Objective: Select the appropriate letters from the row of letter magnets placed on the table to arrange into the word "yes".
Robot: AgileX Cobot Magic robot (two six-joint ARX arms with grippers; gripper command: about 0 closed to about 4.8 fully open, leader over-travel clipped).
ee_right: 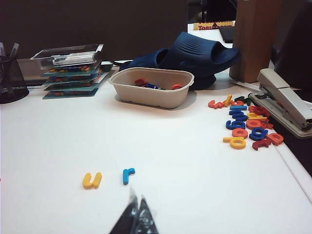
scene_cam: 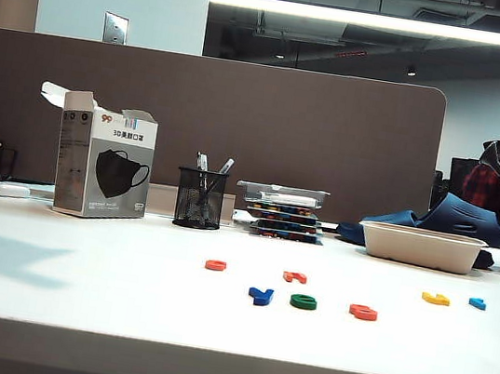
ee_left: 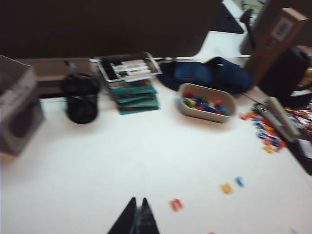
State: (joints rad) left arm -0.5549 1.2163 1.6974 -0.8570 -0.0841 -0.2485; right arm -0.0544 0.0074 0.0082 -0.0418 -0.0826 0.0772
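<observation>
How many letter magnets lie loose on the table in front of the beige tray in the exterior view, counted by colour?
Orange-red magnets: 3
Dark blue magnet: 1
Green magnet: 1
Yellow magnet: 1
Light blue magnet: 1
Total: 7

A long ceiling strip light (scene_cam: 388, 22) is glowing at the far top of the exterior view, slightly overexposed, and the table (scene_cam: 73, 302) is reflecting it evenly, with a soft grey shadow lying on its near left. That view is staying sharp. The left wrist view is smearing with motion blur, so edges and small objects are losing detail, and its far background is sinking into darkness. The right wrist view is showing crisp, evenly lit surfaces, with only the closest foreground going soft.
</observation>
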